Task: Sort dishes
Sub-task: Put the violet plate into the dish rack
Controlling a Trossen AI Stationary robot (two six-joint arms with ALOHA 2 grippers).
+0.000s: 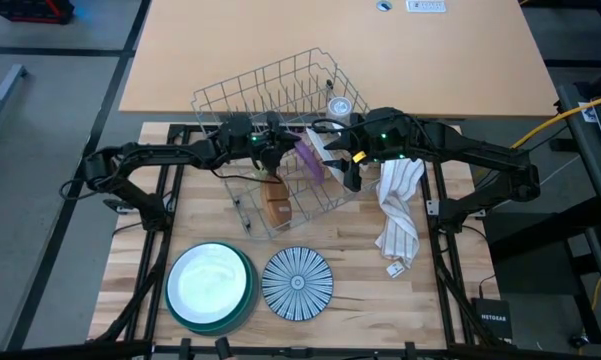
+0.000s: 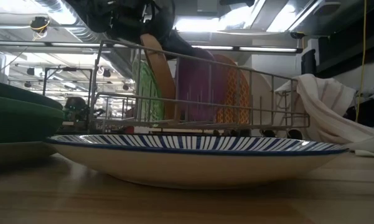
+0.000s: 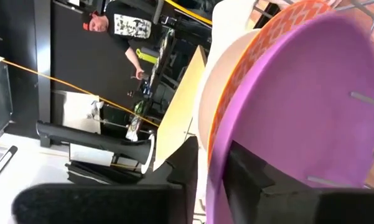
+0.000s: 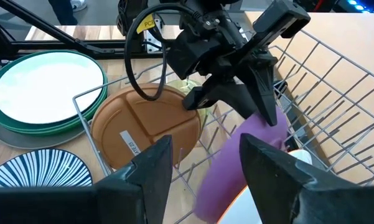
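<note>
Purple plate (image 4: 236, 155), matte plastic, stands on edge in wire rack (image 1: 210, 100). In high view its rim line runs approx 11-to-5, faces turned to 2 and 8. L gripper (image 4: 233, 111) sits right on its top rim, reaching in from 9 o'clock. Whether it's pinching or loose, can't tell. R gripper (image 4: 202, 165) hangs just beside plate at 3 o'clock, jaws apart, empty.

Key relation: plate is under L gripper, so L arm is nearer. Prob move is straight up out of the tines, along the plate's own plane. Any sideways drag would likely snag on wire or the neighbours.

Neighbours:
- orange-patterned plate (image 2: 236, 93), upright, close on the far side
- clear green one (image 2: 146, 87), ribbed, translucent
- brown plate (image 4: 146, 130), smooth w/ sticker, leaning at rack's 6 o'clock end

White cloth (image 1: 400, 210), soft and crumpled, lies at 3 o'clock of rack. On the wood table at 6–7 o'clock, well apart:
- white plate (image 1: 210, 280), glossy, on green ones
- striped plate (image 1: 297, 283), shallow, blue-white radial lines
</note>
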